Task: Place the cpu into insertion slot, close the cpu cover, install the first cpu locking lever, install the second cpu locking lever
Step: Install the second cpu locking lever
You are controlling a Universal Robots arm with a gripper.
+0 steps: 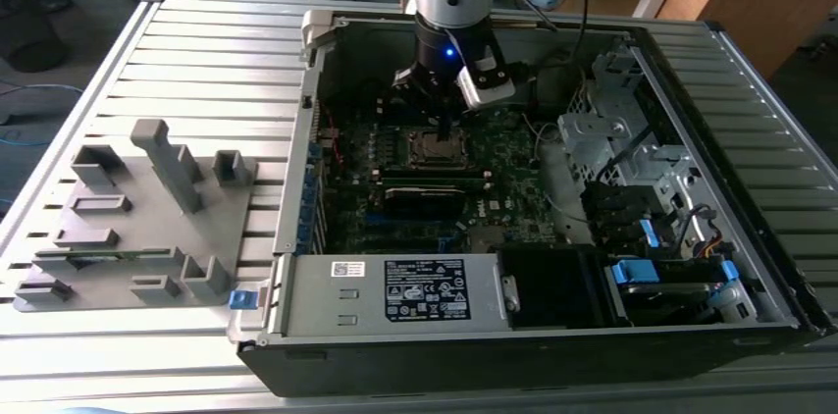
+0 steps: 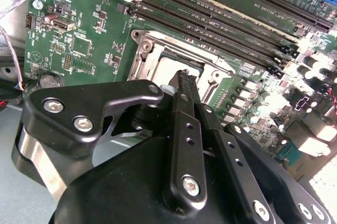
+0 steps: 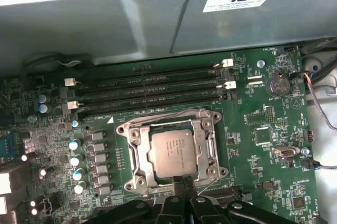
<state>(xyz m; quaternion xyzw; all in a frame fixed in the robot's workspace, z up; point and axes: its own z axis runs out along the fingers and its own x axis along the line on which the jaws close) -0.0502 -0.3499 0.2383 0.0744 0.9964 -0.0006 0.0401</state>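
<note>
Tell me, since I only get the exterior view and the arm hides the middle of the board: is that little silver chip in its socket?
Observer: Yes. In the first wrist view the cpu lies flat in the insertion slot.
Operator: And the metal frame around it, is it up or down?
Observer: Down. The cpu cover lies flat over the chip's edges.
Operator: Where is the claw, then?
Observer: The end effector, shut, is over the chip, between the long memory slots.
</note>
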